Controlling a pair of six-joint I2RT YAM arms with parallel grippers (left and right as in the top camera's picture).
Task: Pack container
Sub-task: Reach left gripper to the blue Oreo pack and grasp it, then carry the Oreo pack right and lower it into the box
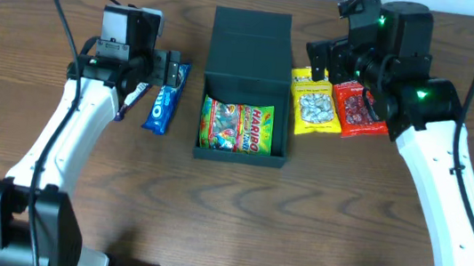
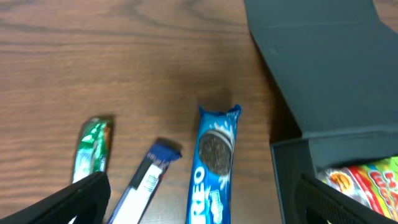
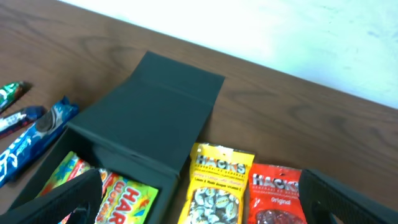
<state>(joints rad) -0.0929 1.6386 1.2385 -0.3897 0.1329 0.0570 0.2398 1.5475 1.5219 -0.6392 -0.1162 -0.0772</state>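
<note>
— Where is the container?
— In the middle of the table, between the two arms. Its lid is thrown back flat toward the far edge, so the top is open. A Haribo bag lies inside, against the near wall.
— And the left gripper?
— Spread wide and holding nothing. It hangs to the left of the container, over the Oreo packet. In the left wrist view the packet lies on the wood between the two fingers, and neither finger touches it.
— Anything else on that side?
— Two thin bars further left of the Oreo packet: a blue-and-white bar just beside it and a green bar beyond that. All three lie flat on the table and apart from each other. In the overhead view the arm covers most of the two bars.
— The right gripper?
— Also wide apart and empty. It hovers near the container's far right corner, above two bags.
— Which bags?
— A yellow bag just beside the container's right wall, and a red bag next to it on the outer side. Both lie flat, side by side and touching. The right wrist view shows them between that gripper's fingers, with nothing lying on top of them.
</note>
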